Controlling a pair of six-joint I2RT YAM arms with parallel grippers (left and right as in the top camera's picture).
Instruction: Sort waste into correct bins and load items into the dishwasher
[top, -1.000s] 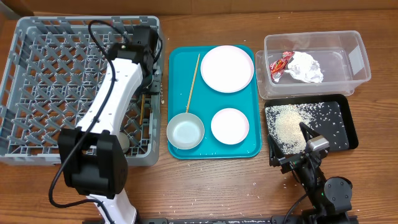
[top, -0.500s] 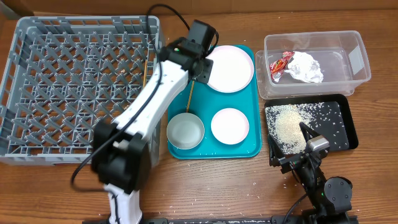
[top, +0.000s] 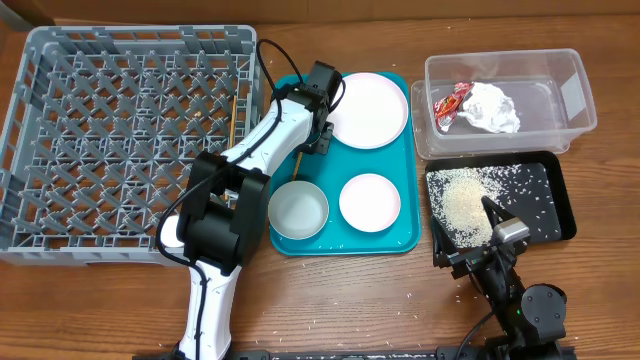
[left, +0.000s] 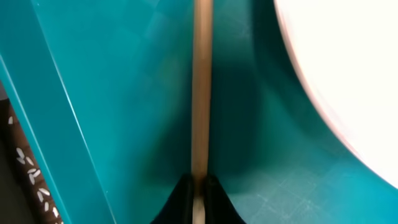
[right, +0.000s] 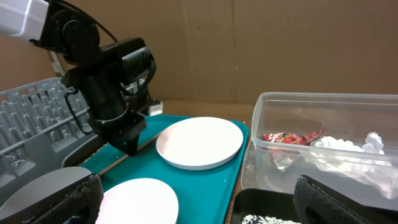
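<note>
With the fingers (left: 177, 208) of the left gripper (left: 198, 190) pinching the wooden chopstick (left: 201, 93), it seems best to lift it level off the teal tray (left: 112, 93), clear of the plate (left: 348, 62).

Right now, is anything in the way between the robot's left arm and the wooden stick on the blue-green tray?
No, nothing visible. The left gripper is right on the thin wooden chopstick, jaws hugging it on both sides, on the teal plastic tray. The round white plate lies beside it, not touching.
</note>
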